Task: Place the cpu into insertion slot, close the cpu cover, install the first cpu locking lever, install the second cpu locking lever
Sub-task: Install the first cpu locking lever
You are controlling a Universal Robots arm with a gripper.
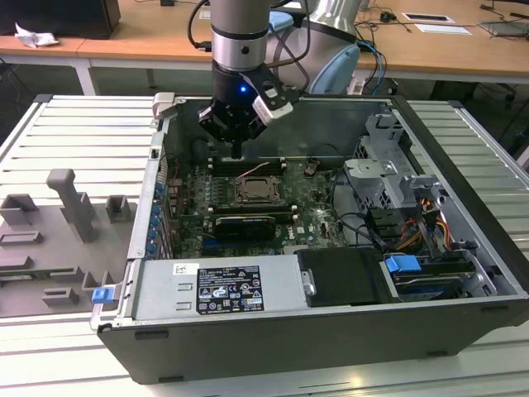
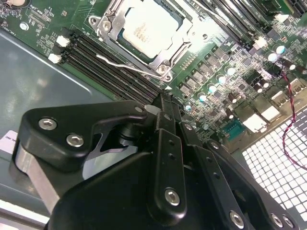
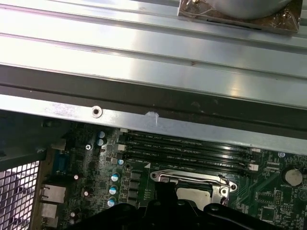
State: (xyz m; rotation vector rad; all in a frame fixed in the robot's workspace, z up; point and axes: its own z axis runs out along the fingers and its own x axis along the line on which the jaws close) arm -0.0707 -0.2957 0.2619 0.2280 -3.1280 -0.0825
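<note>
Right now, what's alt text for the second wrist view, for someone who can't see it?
The cpu lies on the green board, framed by the silver cover, with a wire lever alongside. The black hand is in the foreground, shut, its tip near the cover's corner and the memory slots.

The case (image 1: 289,351) lies open on the table (image 1: 83,124). Inside, the board (image 1: 318,217) carries the insertion slot (image 1: 259,192) near its middle. The cpu (image 2: 146,26) sits in the slot, with the cpu cover (image 2: 162,58) down around it. Memory slots (image 1: 248,165) run just behind, under the gripper (image 1: 237,151). Fixtures (image 1: 70,203) stand on the table at the exterior view's left, and a drive cage (image 1: 388,165) sits in the case at its right.
</note>
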